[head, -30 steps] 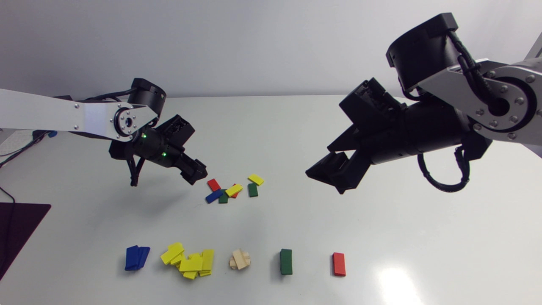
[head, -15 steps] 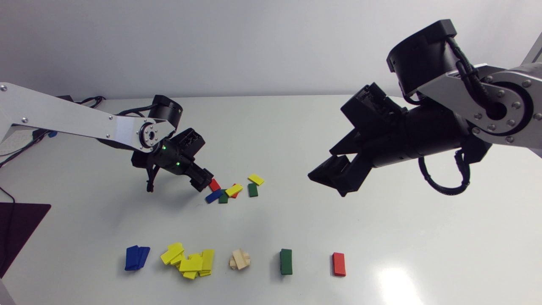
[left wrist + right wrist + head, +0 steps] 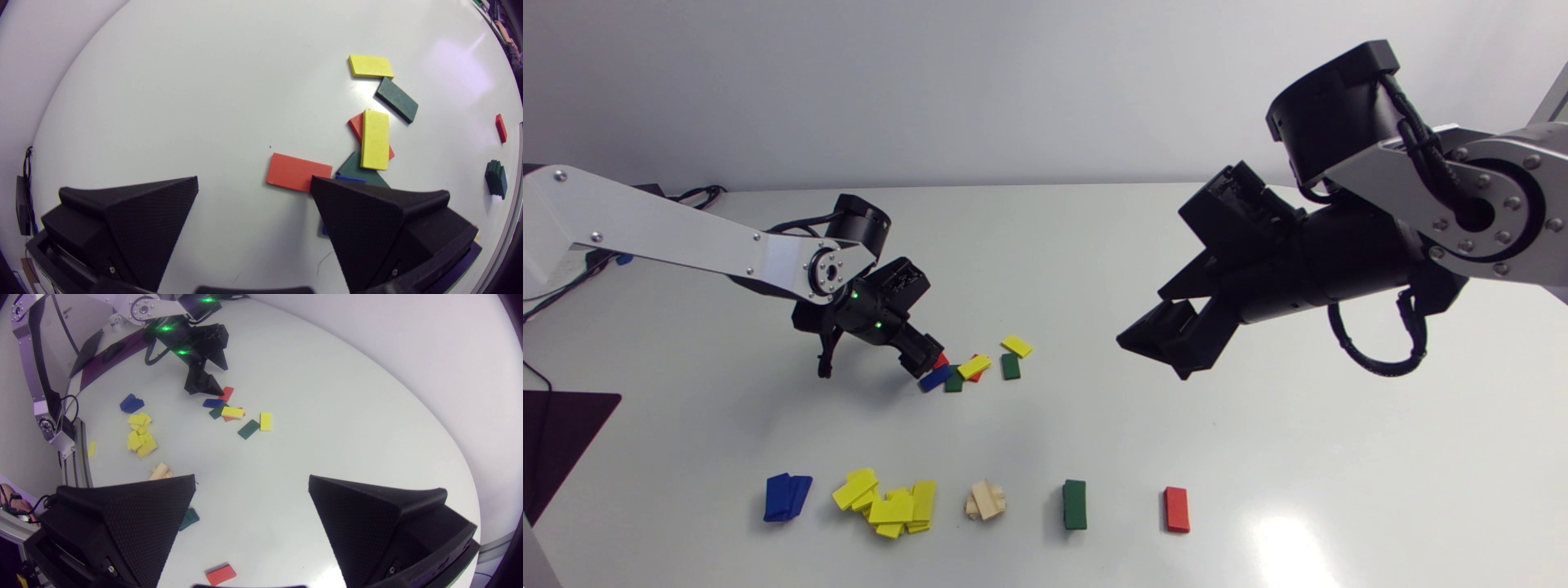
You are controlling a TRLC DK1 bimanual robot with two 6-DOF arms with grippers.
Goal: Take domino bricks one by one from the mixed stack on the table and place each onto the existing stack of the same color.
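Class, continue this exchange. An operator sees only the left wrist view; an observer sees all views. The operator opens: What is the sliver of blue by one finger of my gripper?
Observer: A whole blue brick, with one end resting on a green brick. A finger of the left gripper hides most of it from you.
Operator: Where does it go?
Observer: Onto the blue stack, at the left end of the near row, next to the yellow pile.
Operator: Is the other arm nearby?
Observer: No. The right gripper hangs open above the table, well right of the mixed stack.
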